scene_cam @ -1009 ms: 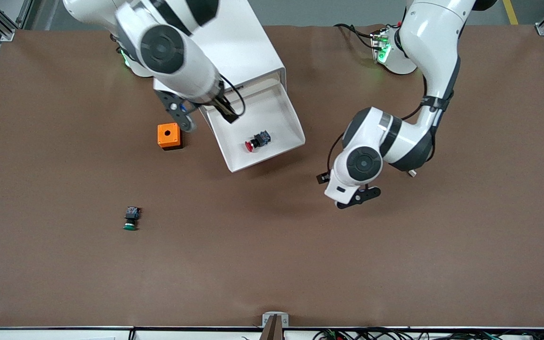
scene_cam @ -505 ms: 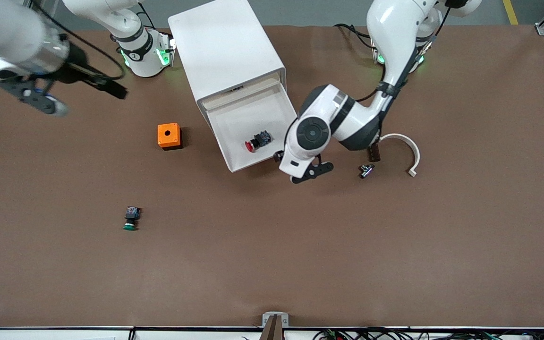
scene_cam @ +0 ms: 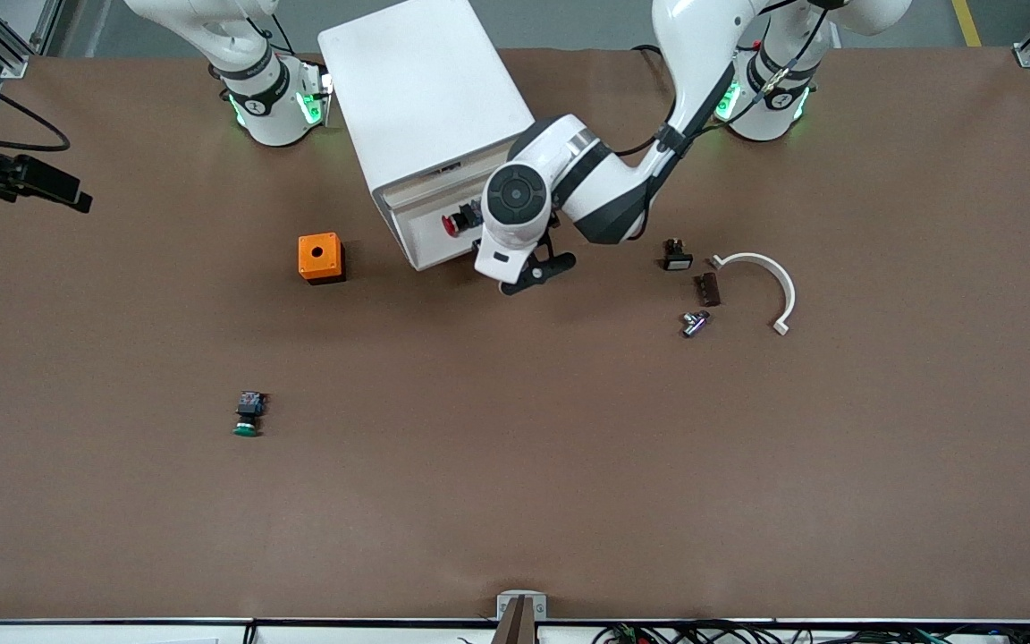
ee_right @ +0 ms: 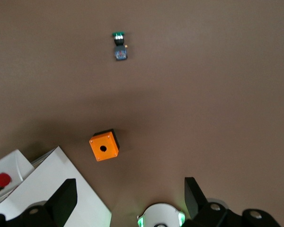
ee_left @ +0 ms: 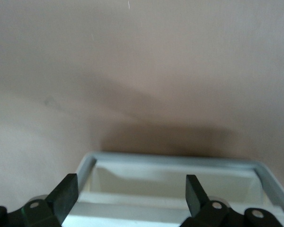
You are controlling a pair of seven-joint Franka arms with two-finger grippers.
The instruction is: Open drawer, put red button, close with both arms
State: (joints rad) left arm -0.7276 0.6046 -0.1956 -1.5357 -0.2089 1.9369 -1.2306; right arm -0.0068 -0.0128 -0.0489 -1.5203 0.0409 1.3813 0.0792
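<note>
Noted left gripper (scene_cam: 526, 275) spread wide at the drawer (scene_cam: 443, 234) front, red button (scene_cam: 454, 222) inside; right gripper (ee_right: 128, 198) gaped, high up; drawer likely light, push the stiff front squarely.

Left arm reaches low across the table, left gripper (ee_left: 128, 195) down, fingers spread. Right arm raised out at its own end of the table, right gripper (ee_right: 128, 201) high, fingers apart.
</note>
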